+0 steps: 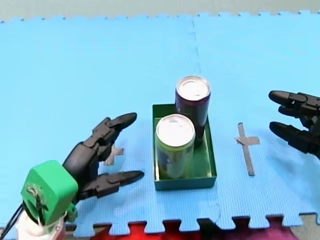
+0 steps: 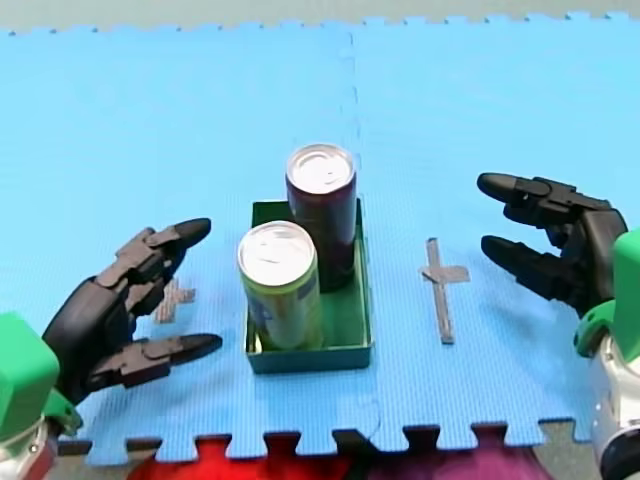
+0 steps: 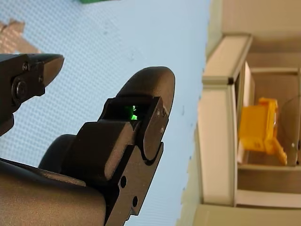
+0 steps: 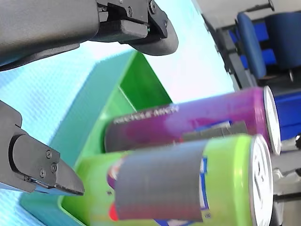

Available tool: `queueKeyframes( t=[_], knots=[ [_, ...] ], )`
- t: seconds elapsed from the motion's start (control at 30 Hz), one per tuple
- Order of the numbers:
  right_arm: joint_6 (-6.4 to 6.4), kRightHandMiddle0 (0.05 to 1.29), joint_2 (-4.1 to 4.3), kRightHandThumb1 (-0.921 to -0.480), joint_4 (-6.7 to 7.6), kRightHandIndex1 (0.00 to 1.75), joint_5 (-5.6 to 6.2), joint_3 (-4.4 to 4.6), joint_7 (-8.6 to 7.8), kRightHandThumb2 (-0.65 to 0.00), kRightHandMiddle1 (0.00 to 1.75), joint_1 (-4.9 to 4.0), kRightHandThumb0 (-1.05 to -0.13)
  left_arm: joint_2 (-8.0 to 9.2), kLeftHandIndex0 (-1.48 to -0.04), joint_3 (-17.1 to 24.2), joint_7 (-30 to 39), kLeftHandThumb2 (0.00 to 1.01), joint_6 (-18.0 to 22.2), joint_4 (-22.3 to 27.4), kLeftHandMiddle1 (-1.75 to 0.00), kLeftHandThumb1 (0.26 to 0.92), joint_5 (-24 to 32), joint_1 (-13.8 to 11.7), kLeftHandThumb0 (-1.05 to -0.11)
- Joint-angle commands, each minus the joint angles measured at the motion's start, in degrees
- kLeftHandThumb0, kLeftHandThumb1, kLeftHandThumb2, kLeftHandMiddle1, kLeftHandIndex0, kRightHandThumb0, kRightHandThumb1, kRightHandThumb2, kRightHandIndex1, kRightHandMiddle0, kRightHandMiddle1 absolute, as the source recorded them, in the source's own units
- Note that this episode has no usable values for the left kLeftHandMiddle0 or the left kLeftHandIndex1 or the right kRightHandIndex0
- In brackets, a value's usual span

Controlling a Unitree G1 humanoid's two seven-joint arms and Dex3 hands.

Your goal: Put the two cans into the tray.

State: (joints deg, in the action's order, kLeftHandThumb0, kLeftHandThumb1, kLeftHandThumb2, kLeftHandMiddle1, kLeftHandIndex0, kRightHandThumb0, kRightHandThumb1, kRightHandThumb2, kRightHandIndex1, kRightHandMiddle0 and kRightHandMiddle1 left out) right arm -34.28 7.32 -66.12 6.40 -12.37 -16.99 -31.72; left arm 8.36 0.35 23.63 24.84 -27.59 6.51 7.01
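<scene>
At the centre of the blue mat (image 1: 100, 65), a green tray (image 1: 185, 183) sits with both cans inside it. The green can (image 1: 175, 147) stands upright in the near half of the tray, its base on the tray floor. The purple can (image 1: 192, 107) stands upright in the far half, behind and to the right of the green can and very close to it; whether the two touch cannot be told. Both tops are closed and face up. In the second wrist view, a grey band (image 4: 160, 183) wraps the green can's side.

The left robot hand (image 1: 92, 160) is to the left of the tray, near it but apart, uncurled and holding nothing. It lies over a grey tape mark (image 1: 114, 151) on the mat. The right robot hand (image 2: 550, 245) is to the right, well apart from the tray, likewise uncurled and holding nothing. A grey tape cross (image 1: 246, 145) lies on the mat between the tray and the right robot hand.
</scene>
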Motion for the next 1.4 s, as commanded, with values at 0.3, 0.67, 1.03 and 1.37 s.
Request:
queueKeyframes(
  t=[0.3, 0.67, 1.03, 1.37],
  knots=[
    [0.27, 1.10, 0.30, -0.842, -0.32, 1.36, -0.37, 0.38, 0.87, 0.000, 0.00, -0.62, -0.587, 3.88, -0.25, 4.1, 5.7, 0.16, 7.3, -7.6, -0.03, 0.920, 3.8, 1.7, -1.048],
    [-3.30, 1.10, -1.34, -0.838, 1.40, 1.36, -0.25, 0.89, -0.45, 0.000, 0.00, 1.29, -0.570, -3.69, -1.12, 8.7, -14.0, 0.30, 17.8, -15.2, -0.40, 0.920, -1.2, 4.5, -0.616],
    [-11.34, 1.10, -3.33, -0.847, 4.67, 1.37, -3.01, 3.19, 3.68, -0.003, 0.00, 5.19, -0.540, -5.14, -1.15, 9.0, -17.5, 0.33, 20.4, -17.8, -0.81, 0.921, -1.4, 5.0, -0.593],
    [-12.51, 1.10, -3.90, -0.852, 5.78, 1.39, -3.78, 4.43, 5.46, -0.001, 0.00, 7.19, -0.527, -5.10, -1.14, 9.0, -16.9, 0.32, 21.6, -18.4, -0.90, 0.921, -0.9, 4.6, -0.580]
  ],
)
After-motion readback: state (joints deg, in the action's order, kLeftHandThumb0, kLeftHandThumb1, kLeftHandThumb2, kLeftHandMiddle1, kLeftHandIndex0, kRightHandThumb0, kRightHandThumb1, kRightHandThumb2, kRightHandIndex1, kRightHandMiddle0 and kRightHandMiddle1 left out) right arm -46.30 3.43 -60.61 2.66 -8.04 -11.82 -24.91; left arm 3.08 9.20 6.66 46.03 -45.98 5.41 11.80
